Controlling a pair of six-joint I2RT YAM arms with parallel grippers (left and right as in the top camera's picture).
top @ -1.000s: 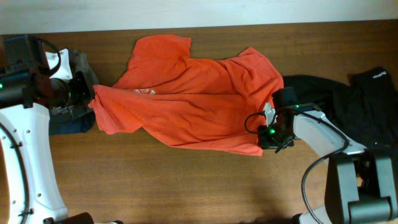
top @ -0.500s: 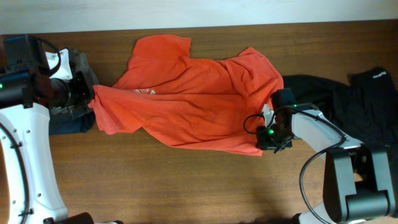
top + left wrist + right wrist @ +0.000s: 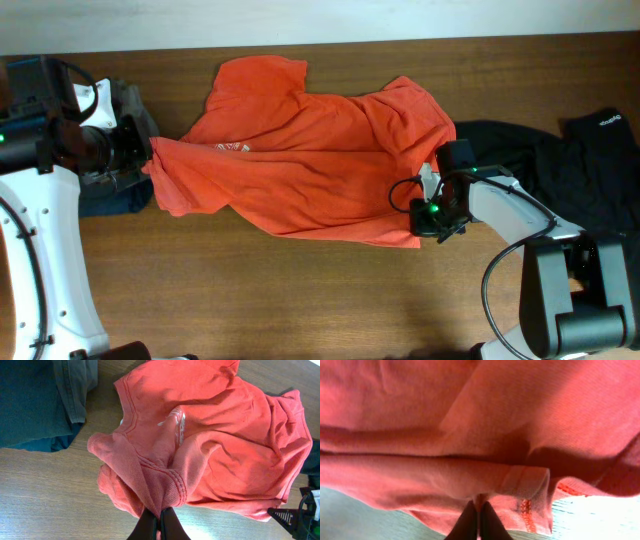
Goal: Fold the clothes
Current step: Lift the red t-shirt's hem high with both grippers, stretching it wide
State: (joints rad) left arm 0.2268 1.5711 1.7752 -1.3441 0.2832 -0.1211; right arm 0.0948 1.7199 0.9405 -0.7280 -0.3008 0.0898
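T-shirt [image 3: 310, 160] left of larger shirt [image 3: 585, 175]

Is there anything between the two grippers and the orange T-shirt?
Nothing visible stands between them. The left gripper is shut on a bunched edge of the T-shirt, and the right gripper is shut on a fold near its hem.

A robotics test bench, by the look: a wood-grain table [image 3: 300, 290] against a pale wall [image 3: 300, 20]; a left arm [image 3: 40, 250] and a right arm [image 3: 505, 210] mounted at it; a loose cable [image 3: 487, 285] trailing.
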